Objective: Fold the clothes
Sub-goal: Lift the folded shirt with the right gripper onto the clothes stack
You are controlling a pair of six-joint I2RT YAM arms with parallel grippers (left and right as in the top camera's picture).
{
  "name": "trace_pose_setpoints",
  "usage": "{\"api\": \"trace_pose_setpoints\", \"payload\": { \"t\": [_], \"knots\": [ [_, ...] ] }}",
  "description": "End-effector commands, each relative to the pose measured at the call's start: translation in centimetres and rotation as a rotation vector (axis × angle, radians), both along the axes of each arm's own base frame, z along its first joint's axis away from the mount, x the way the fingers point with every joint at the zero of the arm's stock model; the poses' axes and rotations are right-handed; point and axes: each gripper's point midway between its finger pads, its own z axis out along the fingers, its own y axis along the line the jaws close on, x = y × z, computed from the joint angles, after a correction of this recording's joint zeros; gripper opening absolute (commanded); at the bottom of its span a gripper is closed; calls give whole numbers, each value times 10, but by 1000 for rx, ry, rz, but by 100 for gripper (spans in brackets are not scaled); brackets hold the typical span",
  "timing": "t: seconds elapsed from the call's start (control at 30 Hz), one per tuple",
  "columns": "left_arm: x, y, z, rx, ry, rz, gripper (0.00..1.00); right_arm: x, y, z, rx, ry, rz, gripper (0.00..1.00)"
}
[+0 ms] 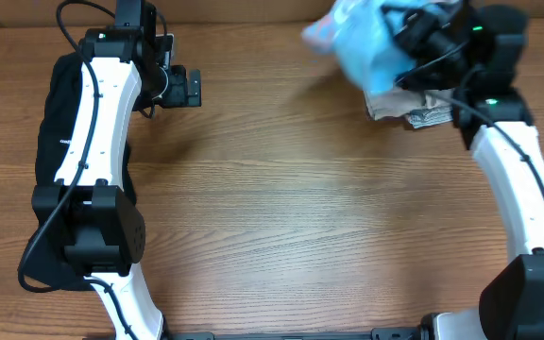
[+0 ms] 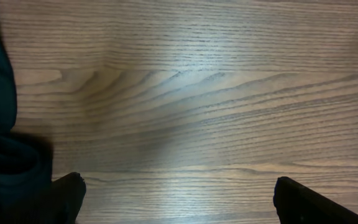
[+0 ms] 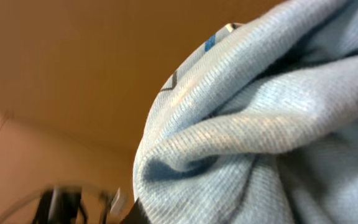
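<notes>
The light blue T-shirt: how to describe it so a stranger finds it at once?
Look at the far right of the table, where the right gripper is. The light blue T-shirt is bunched in its grip, the only pale blue fabric; the black garment lies far left.

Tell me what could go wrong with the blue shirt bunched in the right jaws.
The blue shirt is gripped in a wad, so it may drop crumpled, not flat. It hangs by the patterned cloth, which could snag and drag. The black garment lies under the left arm and may catch.
</notes>
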Motion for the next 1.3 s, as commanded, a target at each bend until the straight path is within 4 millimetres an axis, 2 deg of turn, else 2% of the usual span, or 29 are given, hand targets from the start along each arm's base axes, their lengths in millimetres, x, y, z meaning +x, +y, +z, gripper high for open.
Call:
{"api": "trace_pose_setpoints", "payload": {
  "t": [0.0, 0.07, 0.1, 0.23, 0.37, 0.43, 0.5, 0.57, 0.63, 0.7, 0.73, 0.9, 1.1, 1.2, 1.27],
  "knots": [
    [2, 0, 3, 8, -17, -18, 100, 10, -40, 31, 18, -82, -125, 4],
    [3, 0, 3, 8, -21, -18, 100, 17, -60, 26, 22, -84, -177, 4],
    [4, 0, 4, 8, -26, -18, 100, 25, -78, 18, 29, -75, -220, 4],
    [6, 0, 4, 8, -34, -18, 100, 46, -119, -11, 63, -45, -290, 4],
    [6, 0, 5, 8, -37, -18, 100, 66, -145, -68, 97, 60, -331, 4],
    [7, 0, 5, 8, -38, -18, 100, 72, -152, -101, 104, 131, -343, 4],
    [7, 0, 5, 7, -40, -18, 100, 76, -155, -132, 93, 186, -342, 9],
    [7, 0, 5, 7, -41, -18, 100, 77, -153, -149, 63, 207, -318, 33],
    [7, 0, 5, 7, -41, -18, 100, 75, -151, -159, 34, 229, -303, 74],
    [7, 0, 5, 7, -42, -18, 100, 72, -148, -159, 21, 234, -281, 98],
    [7, 0, 5, 7, -42, -18, 100, 70, -148, -158, 23, 243, -282, 100],
    [7, 0, 5, 7, -41, -18, 100, 49, -156, -139, -47, 283, -327, 100],
    [7, 0, 5, 7, -41, -18, 100, -2, -184, -121, -263, 401, -505, 100],
    [8, 0, 5, 8, -44, -19, 100, -24, -193, -97, -392, 380, -555, 100],
    [9, 0, 6, 7, -49, -19, 100, -29, -193, -80, -459, 327, -546, 100]
  ]
}}
